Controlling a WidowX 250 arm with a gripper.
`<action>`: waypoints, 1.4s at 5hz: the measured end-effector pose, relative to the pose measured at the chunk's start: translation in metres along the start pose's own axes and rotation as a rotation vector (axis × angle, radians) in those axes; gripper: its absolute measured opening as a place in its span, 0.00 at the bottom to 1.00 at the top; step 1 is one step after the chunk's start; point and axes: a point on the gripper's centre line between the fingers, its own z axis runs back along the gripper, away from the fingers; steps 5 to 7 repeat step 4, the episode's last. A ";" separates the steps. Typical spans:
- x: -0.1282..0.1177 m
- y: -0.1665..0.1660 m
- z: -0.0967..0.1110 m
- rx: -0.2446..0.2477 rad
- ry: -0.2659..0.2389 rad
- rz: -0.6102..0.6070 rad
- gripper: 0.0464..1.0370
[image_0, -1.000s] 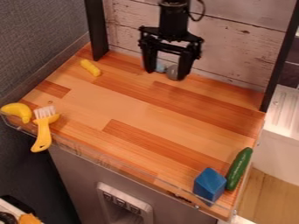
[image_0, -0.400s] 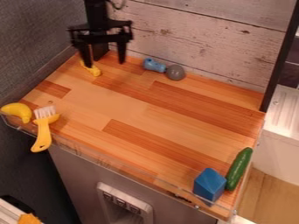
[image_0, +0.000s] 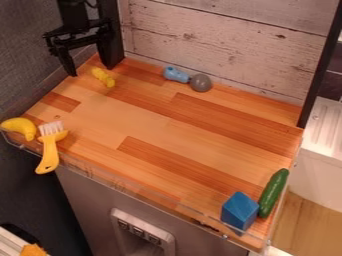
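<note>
The black hand hangs at the back left corner of the bench, its two fingers spread well apart. The small yellow piece is the thing nearest to it, lying on the bench close to that corner, just below the finger beside the black post. Further right, near the back edge, a light blue piece with a round opening in its end lies beside a rounded grey piece, in front of the whitish plank wall.

At the bench's left corner lies a yellow banana. Just beside it is a brush with white bristles, its yellow handle reaching over the front edge, where a clear rim runs. At the front right corner sits a faceted blue block, and a dark green cucumber lies beside it, along the right edge.
</note>
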 end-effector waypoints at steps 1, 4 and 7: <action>0.019 -0.011 -0.006 -0.004 0.010 -0.044 0.96; 0.042 -0.027 -0.014 0.022 0.054 -0.440 0.96; 0.042 -0.027 -0.014 0.022 0.054 -0.440 0.96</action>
